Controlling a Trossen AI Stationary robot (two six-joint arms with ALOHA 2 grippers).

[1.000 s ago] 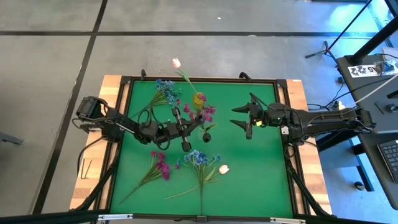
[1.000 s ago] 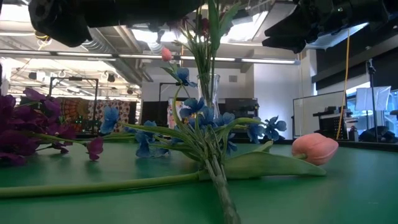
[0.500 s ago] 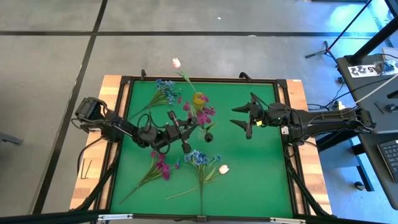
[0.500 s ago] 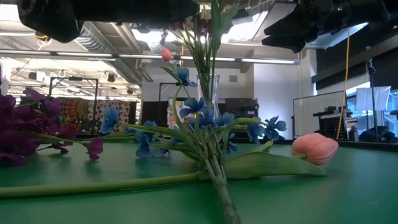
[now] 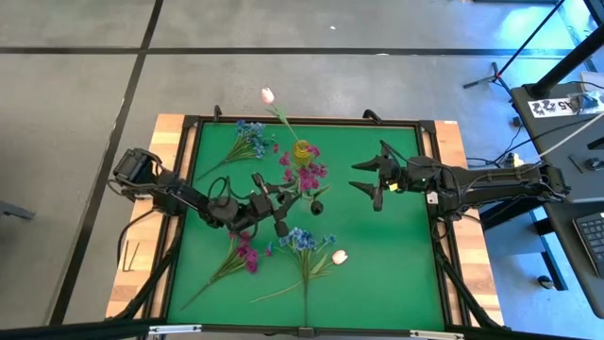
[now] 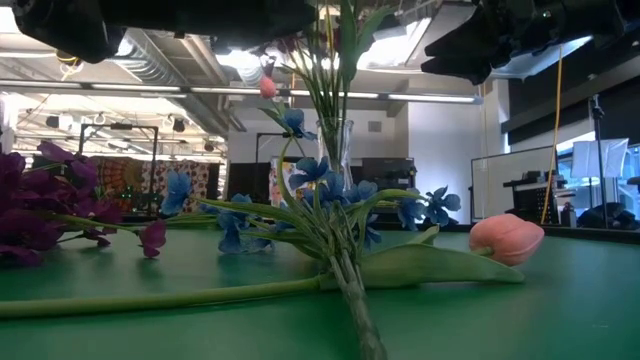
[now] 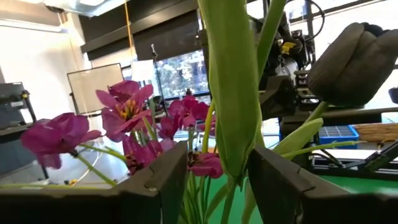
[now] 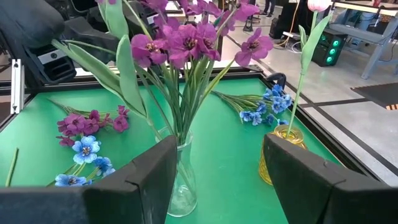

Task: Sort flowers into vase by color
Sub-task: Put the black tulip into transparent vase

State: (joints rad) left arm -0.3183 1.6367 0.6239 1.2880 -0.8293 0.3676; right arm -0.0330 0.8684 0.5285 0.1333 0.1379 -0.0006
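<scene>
- Worktop (image 5: 396, 274), green-surfaced with a dark frame, carries loose artificial flowers along its near part.
- Nearest lie three items: a white-pink tulip bud on a green stem (image 5: 339, 256), flat on the surface; just beside it a blue clustered spray with long green stems (image 5: 302, 240), their stems crossing; and, further towards the left arm's side, a magenta clustered spray (image 5: 245, 253), apart from the blue one.
- Left tool (image 5: 272, 202) sits beyond these, close by the clear glass vase (image 8: 180, 177). Its jaws stand apart, with a broad green leaf and stem (image 7: 231, 112) passing between them; the wrist view does not settle whether either finger touches the leaf.
- Glass vase stands upright near mid-worktop and holds a bunch of magenta blooms on green stems (image 8: 186, 40). A dark closed bud on a green stem (image 7: 351, 62) shows close to that bunch; where its stem is seated cannot be told.
- Right tool (image 5: 359, 177) hangs on the other side of the glass vase, apart from it, jaws wide and nothing between them.
- Further back, a small yellow vase (image 5: 302, 149) stands upright with one long-stemmed white-pink tulip (image 5: 267, 94) leaning out past the far frame.
- Near the far edge lies a second blue clustered spray (image 5: 249, 137), flat on the surface.
</scene>
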